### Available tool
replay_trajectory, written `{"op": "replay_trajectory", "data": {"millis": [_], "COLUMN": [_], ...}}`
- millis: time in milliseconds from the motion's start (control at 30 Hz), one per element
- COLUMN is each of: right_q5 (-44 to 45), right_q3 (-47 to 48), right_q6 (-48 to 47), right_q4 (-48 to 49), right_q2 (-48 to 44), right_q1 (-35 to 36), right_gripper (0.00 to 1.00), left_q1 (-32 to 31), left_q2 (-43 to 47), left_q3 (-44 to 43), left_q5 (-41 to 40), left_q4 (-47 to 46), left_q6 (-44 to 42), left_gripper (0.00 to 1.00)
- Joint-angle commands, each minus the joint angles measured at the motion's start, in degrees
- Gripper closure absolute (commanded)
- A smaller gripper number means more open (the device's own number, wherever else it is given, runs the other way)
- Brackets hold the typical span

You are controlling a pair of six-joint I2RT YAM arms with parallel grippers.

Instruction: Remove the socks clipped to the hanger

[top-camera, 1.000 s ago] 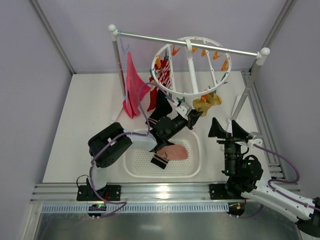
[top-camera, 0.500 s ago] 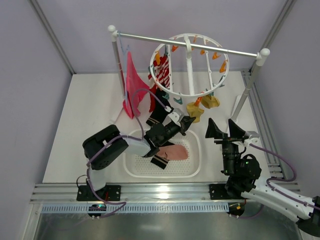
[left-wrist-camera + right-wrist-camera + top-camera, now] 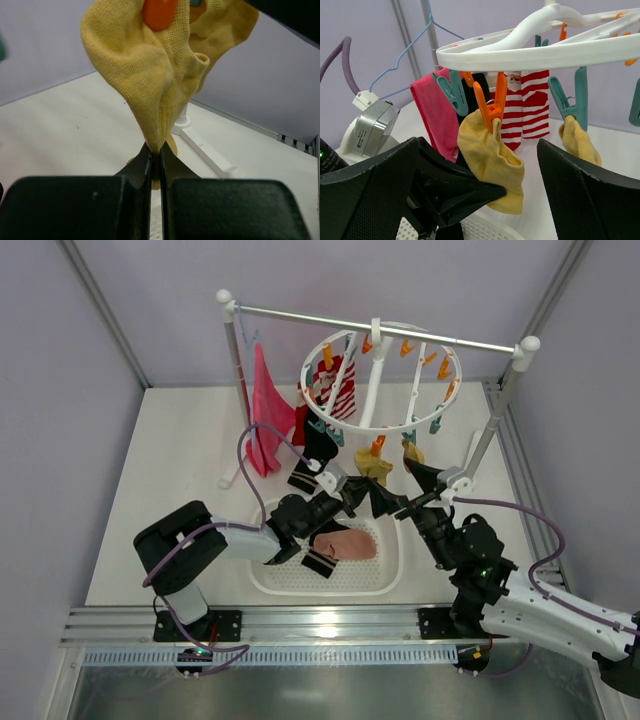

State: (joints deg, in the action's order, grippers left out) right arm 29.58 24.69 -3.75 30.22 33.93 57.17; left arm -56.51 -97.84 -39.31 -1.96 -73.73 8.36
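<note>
**Sock pinched at its lowest fold, ready for a straight pull off the clip**

We have the left end effector (image 3: 155, 155) closed tight on the bottom tip of a yellow sock (image 3: 145, 75). Only a thin fold of fabric sits between the jaws. The sock hangs from an orange clip (image 3: 487, 102) on the rim of the hanger (image 3: 520, 47), above the far edge of the basket (image 3: 392, 575).

The right end effector (image 3: 412, 488) stands wide open just beside the sock, holding nothing.

To do this step well, we judge the pull should run downward, in line with the clip's jaws, so the knit slides out rather than twisting the ring. The pinch is shallow, so a slow, steady draw seems safer than a jerk. The hanger swings freely on its hook, and the open end effector could steady the rim if it tips.

The sock is a soft, ribbed knit, crumpled and doubled over at the clip. The hanger is smooth, hard white plastic. The clips are glossy with narrow beaks. A second yellow sock (image 3: 577, 140) hangs from a teal clip (image 3: 570, 97), and a striped sock (image 3: 530, 105) hangs behind.
</note>
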Motion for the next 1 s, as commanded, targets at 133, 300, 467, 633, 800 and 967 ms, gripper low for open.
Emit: {"op": "replay_trajectory", "data": {"millis": [133,300,467,633,800,967], "right_q5": [-3.9,-6.5,-7.5,-7.0,-10.1,-14.2], "right_q3": [6.6,11.2,14.2,17.1,20.9,22.7], "right_q6": [1.5,0.9,1.1,1.2,2.7,5.9], "right_q4": [-4.2,-8.0,-10.3,-12.5,-15.1,-17.0], "right_q2": [2.2,6.1,6.6,8.6,13.2,16.2], "right_q1": [0.2,0.1,0.1,-0.6,-3.5,-8.5], "right_gripper": [0.0,0.0,0.02,0.02,0.03,0.03], "left_q1": [0.2,0.2,0.2,0.1,0.2,0.2], "left_q2": [3.0,3.4,4.0,4.6,4.9,5.3], "left_q3": [2.1,3.5,4.2,4.9,5.4,5.8], "left_q5": [-0.6,-0.9,-1.2,-1.2,-1.2,-1.2], "left_q4": [-4.8,-6.3,-6.5,-7.0,-7.7,-7.8], "left_q6": [-2.0,-1.9,-2.2,-2.4,-2.2,-2.4], "left_gripper": [1.0,1.0,1.0,1.0,1.0,1.0]}}
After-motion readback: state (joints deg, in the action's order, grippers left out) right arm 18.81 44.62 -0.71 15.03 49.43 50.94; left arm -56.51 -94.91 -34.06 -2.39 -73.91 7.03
